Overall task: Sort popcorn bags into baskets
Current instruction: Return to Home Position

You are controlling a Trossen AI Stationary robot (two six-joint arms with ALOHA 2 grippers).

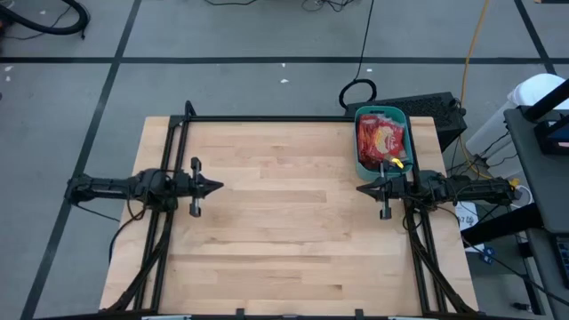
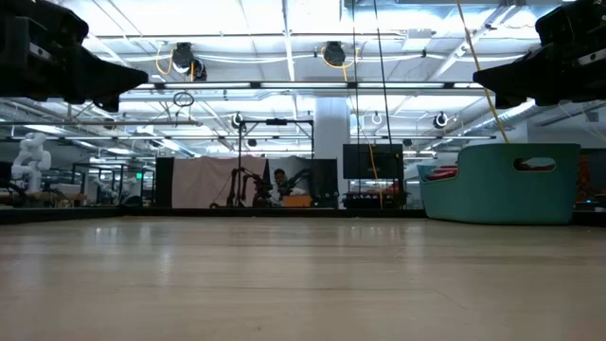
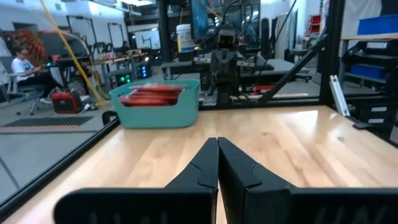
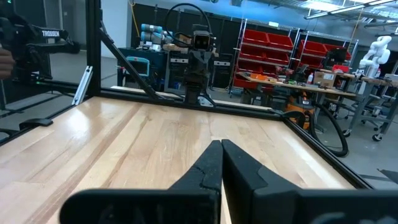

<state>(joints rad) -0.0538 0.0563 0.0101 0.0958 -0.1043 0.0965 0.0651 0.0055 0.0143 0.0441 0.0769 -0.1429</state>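
A teal basket point(image 1: 382, 142) stands at the table's far right, beside my right arm, with red and yellow popcorn bags point(image 1: 380, 138) piled inside. The left wrist view shows the basket point(image 3: 158, 106) with the red bags point(image 3: 152, 94) reaching its rim. In the low view the basket point(image 2: 500, 182) rests flat on the table. My left gripper point(image 1: 218, 187) is shut and points level toward the table's middle from the left side. My right gripper point(image 1: 360, 188) is shut and points level toward the middle from the right side, just near of the basket. Neither gripper holds anything.
The wooden table point(image 1: 284, 222) has a black frame rail point(image 1: 267, 118) along its far edge and rails down both sides. Beyond the table lies a workshop room; a seated person point(image 3: 18, 68) shows far off in the left wrist view.
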